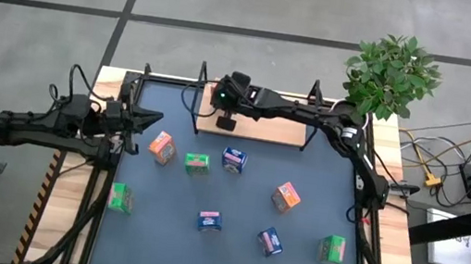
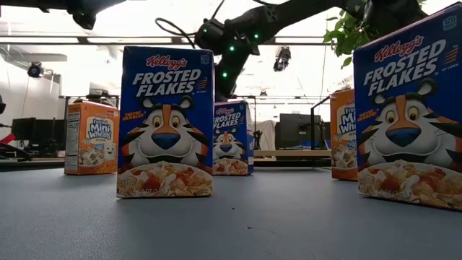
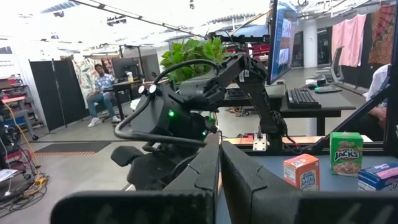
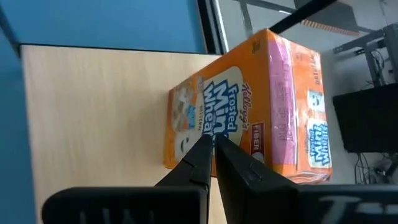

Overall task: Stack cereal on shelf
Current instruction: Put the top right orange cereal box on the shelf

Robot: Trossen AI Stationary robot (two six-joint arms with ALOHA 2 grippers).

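The shelf [image 1: 264, 129], a light-wood board in a black frame, stands at the table's far middle. One orange cereal box [image 4: 249, 106] rests on the board near its left end. My right gripper [image 4: 212, 140] is shut, and its tips point slanting down at the box's printed face. In the high view the right gripper [image 1: 226, 121] hides this box. Orange [image 1: 161, 147], green [image 1: 197, 164] and blue [image 1: 233, 160] boxes stand on the table in front of the shelf. My left gripper [image 1: 159, 120] waits shut at the table's left edge. My right gripper has its shut fingertips [image 4: 205, 146] in front of the orange box's printed face [image 4: 217, 112], coming slanting down from the table's right. I cannot tell whether they touch the face. The box rests on the shelf board.
More boxes stand on the table: orange [image 1: 286, 196], green [image 1: 120, 197], blue [image 1: 209, 221], blue [image 1: 270, 241], green [image 1: 331, 249]. A potted plant [image 1: 392, 76] stands at the far right corner. Black shelf posts [image 1: 316, 93] rise around the board.
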